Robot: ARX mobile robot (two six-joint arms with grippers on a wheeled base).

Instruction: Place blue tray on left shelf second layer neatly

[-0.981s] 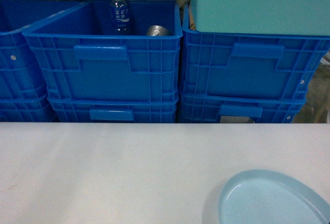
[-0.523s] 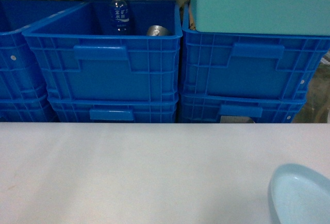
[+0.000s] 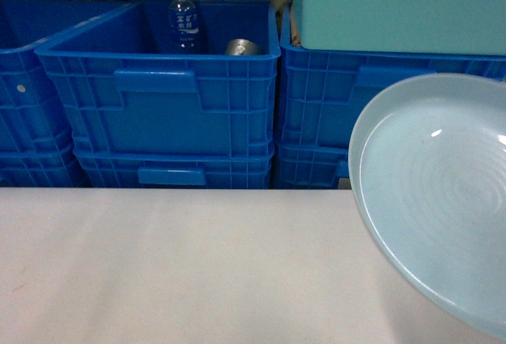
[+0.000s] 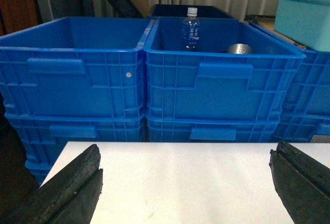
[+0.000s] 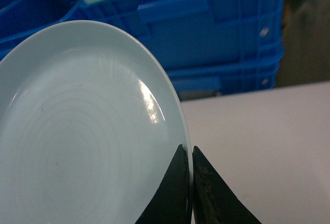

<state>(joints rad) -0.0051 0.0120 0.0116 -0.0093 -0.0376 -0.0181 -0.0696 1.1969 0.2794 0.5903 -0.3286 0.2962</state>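
The blue tray (image 3: 439,202), a round pale sky-blue glossy dish, hangs tilted above the white table (image 3: 158,265) at the right of the head view, its inner face toward the camera. In the right wrist view the blue tray (image 5: 77,131) fills the left half, and my right gripper (image 5: 188,154) is shut on its rim, one black finger on each side. Over the table's left part my left gripper (image 4: 185,183) stands open and wide, nothing between its fingers (image 4: 72,188). Neither gripper shows in the head view. The shelf is out of view.
Stacked dark-blue ribbed crates (image 3: 158,99) line the table's far edge. One holds a water bottle (image 3: 182,18) and a metal can (image 3: 241,47). A pale turquoise bin (image 3: 395,4) rests on the right stack. The table's left edge (image 4: 54,167) shows in the left wrist view.
The blue tray lay flat on the table at the lower right, slid toward the right edge, and is now lifted and tilted up, much larger in the head view.
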